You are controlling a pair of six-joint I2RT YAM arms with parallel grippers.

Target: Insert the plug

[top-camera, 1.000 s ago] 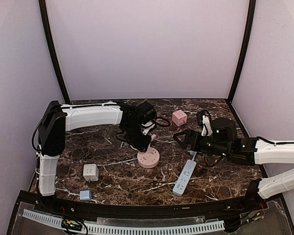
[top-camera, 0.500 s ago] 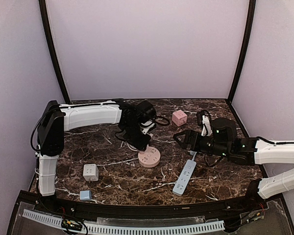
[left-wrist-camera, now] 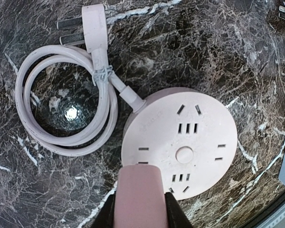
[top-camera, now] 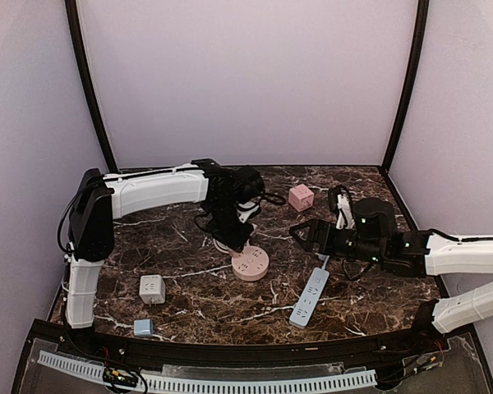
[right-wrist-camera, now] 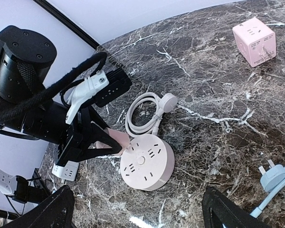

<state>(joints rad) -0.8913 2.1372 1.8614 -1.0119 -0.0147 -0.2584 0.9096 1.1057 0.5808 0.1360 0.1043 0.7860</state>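
Left gripper (left-wrist-camera: pixel 138 211) clamped on pink plug (left-wrist-camera: pixel 138 192), hanging over round socket's (left-wrist-camera: pixel 180 142) 7 o'clock rim in wrist view. Prongs hidden, apparently not seated. Aligning and pressing are left to do. Coiled cord (left-wrist-camera: pixel 61 109) at socket's 10 o'clock, not in the way. From above: blue strip (top-camera: pixel 310 296) at socket's 4 o'clock, right gripper (top-camera: pixel 301 232) spread, empty, at 3 o'clock.

No word, number or brand can be read anywhere in here. The round pink socket (left-wrist-camera: pixel 180 147) seems to carry a faint raised mark on its top near where the cord enters, but it is too dim to make out. The pink plug (left-wrist-camera: pixel 138 185) pinched in the left gripper (left-wrist-camera: pixel 140 213) shows a plain face. The pink cube adapter (right-wrist-camera: pixel 254 40) and the blue power strip (top-camera: pixel 310 296) are too small to show any lettering.
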